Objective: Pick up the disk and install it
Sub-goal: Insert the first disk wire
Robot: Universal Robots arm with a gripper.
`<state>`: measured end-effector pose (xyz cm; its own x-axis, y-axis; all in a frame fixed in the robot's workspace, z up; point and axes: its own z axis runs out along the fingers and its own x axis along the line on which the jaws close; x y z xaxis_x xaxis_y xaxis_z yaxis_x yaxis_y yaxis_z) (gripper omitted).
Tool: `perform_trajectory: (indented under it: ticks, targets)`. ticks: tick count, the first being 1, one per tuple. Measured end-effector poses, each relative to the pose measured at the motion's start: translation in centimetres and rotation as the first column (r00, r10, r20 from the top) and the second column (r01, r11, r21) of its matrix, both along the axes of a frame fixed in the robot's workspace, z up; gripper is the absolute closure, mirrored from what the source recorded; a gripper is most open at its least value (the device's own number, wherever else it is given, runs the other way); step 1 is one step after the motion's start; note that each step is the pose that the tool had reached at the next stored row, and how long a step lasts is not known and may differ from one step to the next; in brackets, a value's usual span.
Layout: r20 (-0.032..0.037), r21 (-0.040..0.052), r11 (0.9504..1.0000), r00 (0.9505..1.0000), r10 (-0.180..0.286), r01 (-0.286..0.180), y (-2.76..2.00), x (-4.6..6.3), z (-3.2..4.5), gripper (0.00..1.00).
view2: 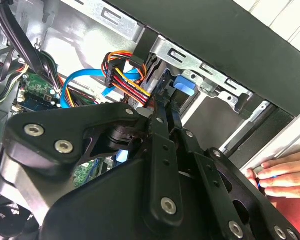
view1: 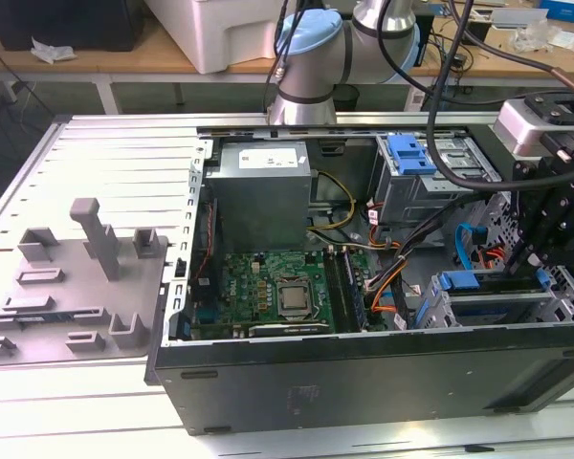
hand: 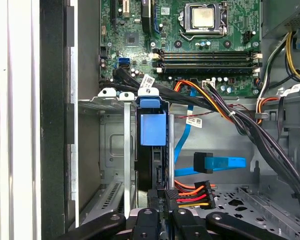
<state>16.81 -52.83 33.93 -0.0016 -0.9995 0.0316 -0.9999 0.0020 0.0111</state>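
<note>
The disk [hand: 152,127] stands on edge in a slot of the grey drive cage [hand: 112,100], its blue carrier tab facing the motherboard. In the exterior view the disk [view1: 464,282] sits in that cage [view1: 440,320] at the case's front right corner. My gripper [hand: 162,197] hangs right over the cage [view1: 531,268], its black fingers [view2: 162,107] drawn close together on the disk's near end. They appear shut on the disk. The black linkage hides the disk's lower part in the second wrist view.
A person's hand [view2: 282,175] is beyond the case, at the table's edge. A blue data cable [hand: 220,162] and an orange-red power plug [hand: 192,192] lie beside the cage. The motherboard [view1: 277,292], a second cage with a blue bracket [view1: 409,153] and a grey fixture plate [view1: 77,277] are nearby.
</note>
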Motion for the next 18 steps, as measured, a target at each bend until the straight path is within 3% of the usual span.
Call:
perform_trajectory:
  ticks: [18]
  targets:
    - [0.0000,0.0002,1.0000,1.0000,0.000,0.000,0.00,0.00,0.72,0.83]
